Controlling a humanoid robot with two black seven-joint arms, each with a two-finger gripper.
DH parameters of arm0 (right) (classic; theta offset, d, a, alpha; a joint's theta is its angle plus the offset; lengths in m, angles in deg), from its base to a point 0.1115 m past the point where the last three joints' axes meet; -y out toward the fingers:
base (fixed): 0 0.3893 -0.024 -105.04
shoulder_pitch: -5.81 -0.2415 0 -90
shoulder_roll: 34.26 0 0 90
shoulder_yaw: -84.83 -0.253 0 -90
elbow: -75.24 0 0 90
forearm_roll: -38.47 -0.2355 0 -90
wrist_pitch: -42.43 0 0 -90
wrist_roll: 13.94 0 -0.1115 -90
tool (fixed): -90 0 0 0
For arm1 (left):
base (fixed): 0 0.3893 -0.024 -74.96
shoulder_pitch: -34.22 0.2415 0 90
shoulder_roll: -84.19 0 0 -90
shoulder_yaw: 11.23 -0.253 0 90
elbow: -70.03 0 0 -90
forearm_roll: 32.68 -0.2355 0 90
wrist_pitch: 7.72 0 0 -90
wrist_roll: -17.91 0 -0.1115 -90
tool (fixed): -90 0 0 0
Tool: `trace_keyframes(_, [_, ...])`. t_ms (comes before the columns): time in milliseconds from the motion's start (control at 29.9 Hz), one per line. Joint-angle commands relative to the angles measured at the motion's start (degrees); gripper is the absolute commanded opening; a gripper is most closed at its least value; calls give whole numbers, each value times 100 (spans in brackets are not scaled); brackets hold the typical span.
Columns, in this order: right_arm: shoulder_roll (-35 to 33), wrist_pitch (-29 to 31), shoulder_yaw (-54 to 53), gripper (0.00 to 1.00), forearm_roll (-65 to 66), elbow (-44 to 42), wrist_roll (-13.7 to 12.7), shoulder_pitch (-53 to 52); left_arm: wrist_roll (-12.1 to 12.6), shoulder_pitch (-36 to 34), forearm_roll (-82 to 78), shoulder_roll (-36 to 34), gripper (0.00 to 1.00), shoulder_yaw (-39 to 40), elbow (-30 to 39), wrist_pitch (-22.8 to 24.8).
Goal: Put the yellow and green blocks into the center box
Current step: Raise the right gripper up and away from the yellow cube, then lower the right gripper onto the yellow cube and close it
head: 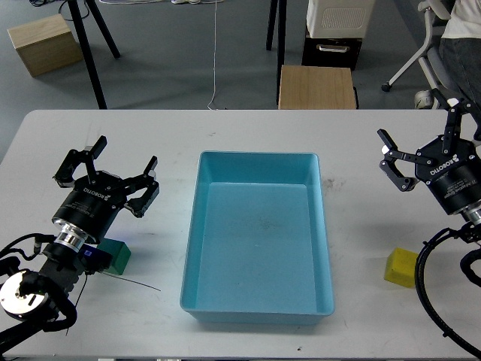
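Grey floor behind, with a wooden box (44, 43) at far left, another wooden box (317, 86) just past the table's far edge, black stand legs, and an office chair (436, 45) at top right.

Head view: white table (150, 135) with the light blue tray (257, 304) in the middle, nothing inside it.

Left of the tray, the left gripper (113, 174) sits above the table with fingers spread wide, holding nothing. The green block (116, 256) lies on the table left of the tray near its front corner, partly hidden under the left arm.

Right of the tray, the right gripper (421, 143) is also spread wide and holds nothing. The yellow block (400, 267) lies on the table right of the tray, near its front half, apart from the wall, just beside the right arm's cable.
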Motion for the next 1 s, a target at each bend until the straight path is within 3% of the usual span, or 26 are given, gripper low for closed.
trace_keyframes(0, [-1403, -173, 909, 99, 1222, -236, 73, -959, -1, -9, 0, -2, 100, -4, -14, 1])
trace_keyframes(100, [-2555, -147, 2148, 99, 2557, -386, 703, -1943, -1, -9, 0, -2, 100, 14, -31, 1])
trace_keyframes(268, [-3375, -147, 3809, 99, 5043, -334, 2759, -3297, -1, 0, 0, -2, 100, 40, -40, 1])
trace_keyframes(301, [-3463, -147, 4091, 99, 5623, -316, 3059, -3508, -1, 0, 0, -2, 100, 40, -49, 1])
trace_keyframes(368, [-3638, -147, 4540, 99, 6600, -299, 3412, -3808, -1, 0, 0, -2, 100, 40, -58, 1])
trace_keyframes(469, [-4025, -138, 5033, 99, 7543, -80, 3418, -4107, -1, 0, 0, -2, 100, 40, -58, 1])
trace_keyframes(804, [-5563, -112, 6096, 99, 8220, 817, 3418, -4222, -1, -9, 0, 7, 100, 49, -119, 1])
trace_keyframes(971, [-5652, -112, 6773, 99, 9041, 818, 3418, -4205, -1, -9, 0, 7, 100, 49, -119, 1])
